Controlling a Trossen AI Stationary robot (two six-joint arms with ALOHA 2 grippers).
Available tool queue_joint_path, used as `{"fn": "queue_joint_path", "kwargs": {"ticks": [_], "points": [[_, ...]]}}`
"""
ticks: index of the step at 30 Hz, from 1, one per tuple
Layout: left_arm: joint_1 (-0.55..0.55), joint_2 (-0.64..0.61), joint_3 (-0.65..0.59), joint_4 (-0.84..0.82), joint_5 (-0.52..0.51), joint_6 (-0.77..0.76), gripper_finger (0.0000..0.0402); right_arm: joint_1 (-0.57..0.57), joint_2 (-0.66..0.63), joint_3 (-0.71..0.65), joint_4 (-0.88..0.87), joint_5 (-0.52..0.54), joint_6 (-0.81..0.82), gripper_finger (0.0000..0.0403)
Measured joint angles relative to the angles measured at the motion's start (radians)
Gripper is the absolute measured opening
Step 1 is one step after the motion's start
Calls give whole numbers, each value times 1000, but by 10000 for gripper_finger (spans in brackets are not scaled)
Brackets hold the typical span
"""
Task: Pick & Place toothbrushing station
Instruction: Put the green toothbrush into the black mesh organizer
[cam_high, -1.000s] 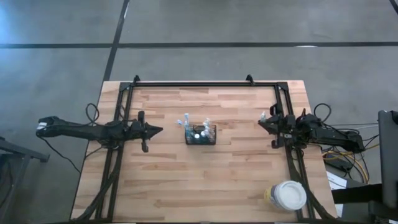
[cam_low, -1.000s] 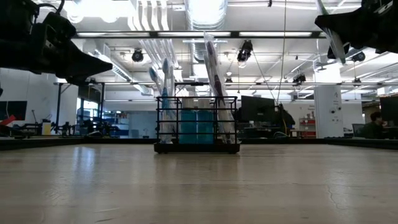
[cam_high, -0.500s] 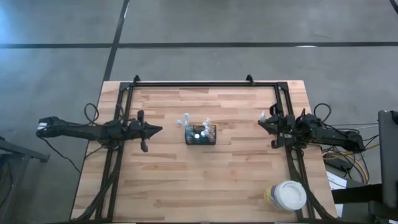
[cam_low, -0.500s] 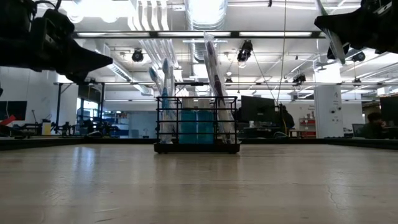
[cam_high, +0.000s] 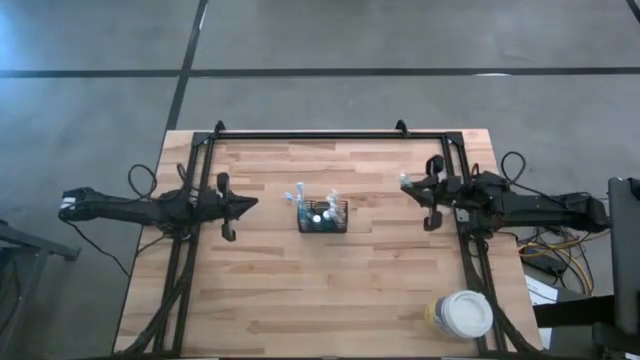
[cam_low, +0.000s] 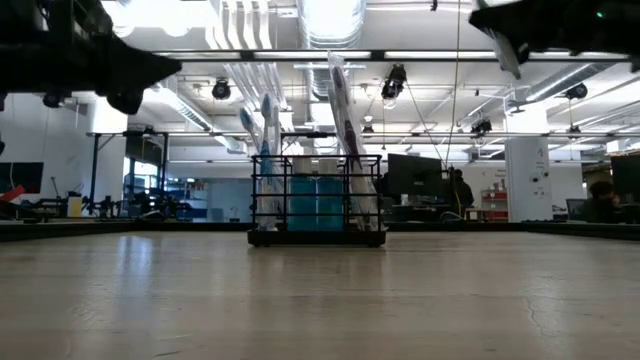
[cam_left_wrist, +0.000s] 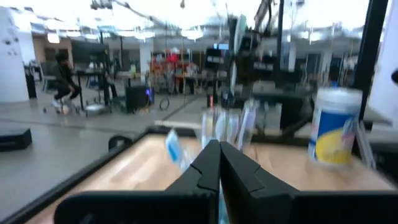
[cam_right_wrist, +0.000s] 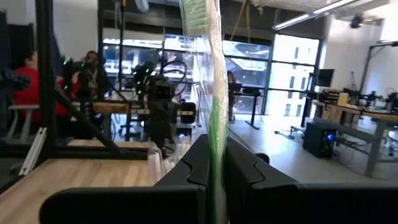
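Note:
The black wire-mesh caddy (cam_high: 323, 216) stands on its base at the middle of the table, with toothbrushes and white-capped tubes upright in it; it also shows in the low view (cam_low: 317, 203) and the left wrist view (cam_left_wrist: 227, 126). My right gripper (cam_high: 406, 184) is above the table to the right of the caddy, shut on a green toothbrush in clear wrapping (cam_right_wrist: 213, 81). My left gripper (cam_high: 252, 204) is shut and empty above the table to the left of the caddy. My right gripper pinches the wrapped green toothbrush (cam_right_wrist: 215, 146) between its two fingers (cam_right_wrist: 198, 163). The toothbrush runs on well past the fingertips and its far end (cam_low: 507, 52) shows below the gripper in the low view. It is lifted clear of the table.
A large cup with a white lid (cam_high: 462, 314) stands at the table's near right corner. A black frame (cam_high: 330, 134) runs along the far, left and right sides of the table. People sit in the room beyond.
My right gripper has risen and gone toward the table's left, nearer the caddy, with the green toothbrush still in it. My left gripper has risen a little. The caddy has stayed where it was.

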Motion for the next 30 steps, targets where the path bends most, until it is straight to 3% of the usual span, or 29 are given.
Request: {"fn": "queue_joint_path", "kwargs": {"ticks": [8,21,30], "points": [[5,40,108,62,-9,18,38,0,390,222,194,-141,-38,13],[5,312,316,101,19,143,155,-2,995,698,194,-381,-82,13],[7,497,389,249,65,218,184,-1,1314,998,184,-549,-44,13]]}}
